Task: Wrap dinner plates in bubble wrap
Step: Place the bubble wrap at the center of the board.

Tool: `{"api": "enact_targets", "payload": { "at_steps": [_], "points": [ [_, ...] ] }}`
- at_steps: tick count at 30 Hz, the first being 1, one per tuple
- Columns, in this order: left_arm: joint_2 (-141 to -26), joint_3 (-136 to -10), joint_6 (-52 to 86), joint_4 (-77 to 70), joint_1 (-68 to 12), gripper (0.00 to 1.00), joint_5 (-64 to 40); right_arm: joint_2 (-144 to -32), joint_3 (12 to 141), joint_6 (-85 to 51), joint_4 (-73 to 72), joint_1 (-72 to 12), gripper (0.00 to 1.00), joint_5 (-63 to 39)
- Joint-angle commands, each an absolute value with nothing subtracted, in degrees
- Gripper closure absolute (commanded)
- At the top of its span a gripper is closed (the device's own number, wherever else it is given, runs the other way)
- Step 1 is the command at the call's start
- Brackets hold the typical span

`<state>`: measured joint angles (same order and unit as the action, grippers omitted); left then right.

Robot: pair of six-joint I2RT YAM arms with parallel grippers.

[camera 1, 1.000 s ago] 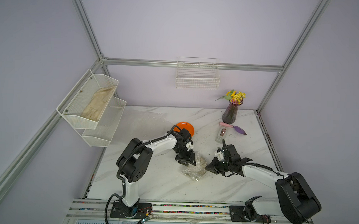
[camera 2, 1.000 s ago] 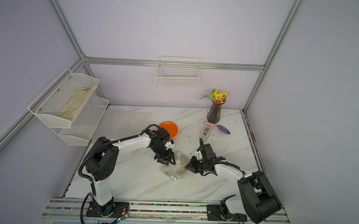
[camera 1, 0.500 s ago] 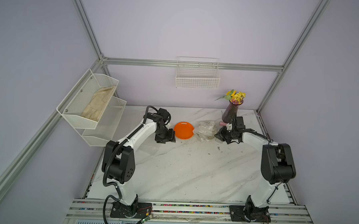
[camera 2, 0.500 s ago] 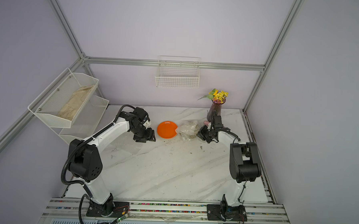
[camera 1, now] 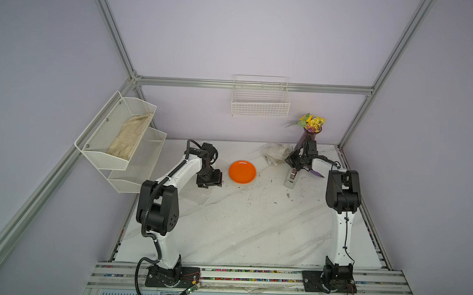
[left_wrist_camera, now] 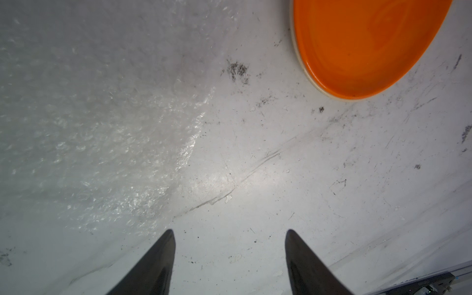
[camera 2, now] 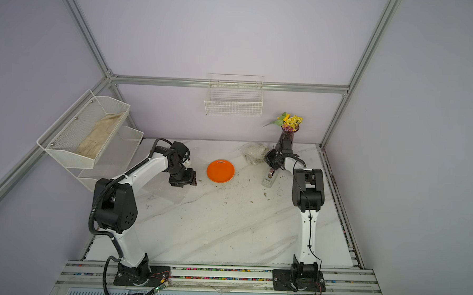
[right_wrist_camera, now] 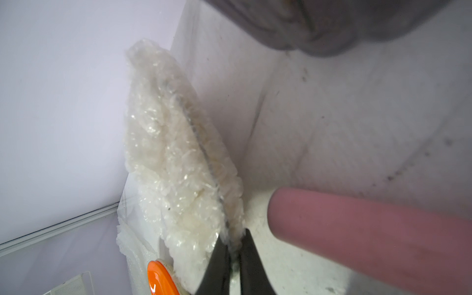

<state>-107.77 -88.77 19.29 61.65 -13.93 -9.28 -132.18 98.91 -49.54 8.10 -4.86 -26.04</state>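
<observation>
A plain orange dinner plate [camera 1: 242, 171] [camera 2: 220, 171] lies bare at the back middle of the table. My left gripper [camera 1: 209, 180] [left_wrist_camera: 229, 231] hangs open just left of it, over bare marble beside a flat bubble wrap sheet [left_wrist_camera: 89, 140] [camera 2: 167, 191]. At the back right sits a bundle of bubble wrap [camera 1: 275, 154] [right_wrist_camera: 173, 166]; a plate rim with dark marks [right_wrist_camera: 191, 122] shows through it. My right gripper [camera 1: 289, 160] [right_wrist_camera: 233, 241] is shut on the bundle's edge, beside the vase.
A grey tape dispenser [camera 1: 291, 179] and a pink-handled brush [right_wrist_camera: 357, 229] lie close by the right gripper. A vase of flowers [camera 1: 310, 135] stands at the back right corner. Mesh shelves holding a beige cloth [camera 1: 129, 138] hang left; a wire basket [camera 1: 260, 105] hangs on the back wall.
The right arm carried the wrapped bundle from the table's front middle to the back right by the vase. The left arm let go of it, swung back left of the orange plate and opened.
</observation>
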Motion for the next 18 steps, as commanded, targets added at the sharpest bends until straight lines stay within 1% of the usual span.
{"api": "enact_targets", "payload": {
  "at_steps": [1, 10, 18],
  "points": [
    [-110.6, -96.7, 16.6, 61.7, -13.8, 0.32, -8.9, -130.9, 97.2, -50.4, 9.3, -5.8, 0.75, -25.7],
    [-118.5, -108.7, 13.3, 66.5, -13.6, 0.32, -4.8, -123.8, 94.3, -48.3, 11.0, -6.0, 0.65, -24.3],
    [-125.1, -117.4, 10.1, 69.5, -12.8, 0.30, -1.5, -115.8, 92.6, -46.6, 14.8, -6.1, 0.62, -25.1]
  ]
}}
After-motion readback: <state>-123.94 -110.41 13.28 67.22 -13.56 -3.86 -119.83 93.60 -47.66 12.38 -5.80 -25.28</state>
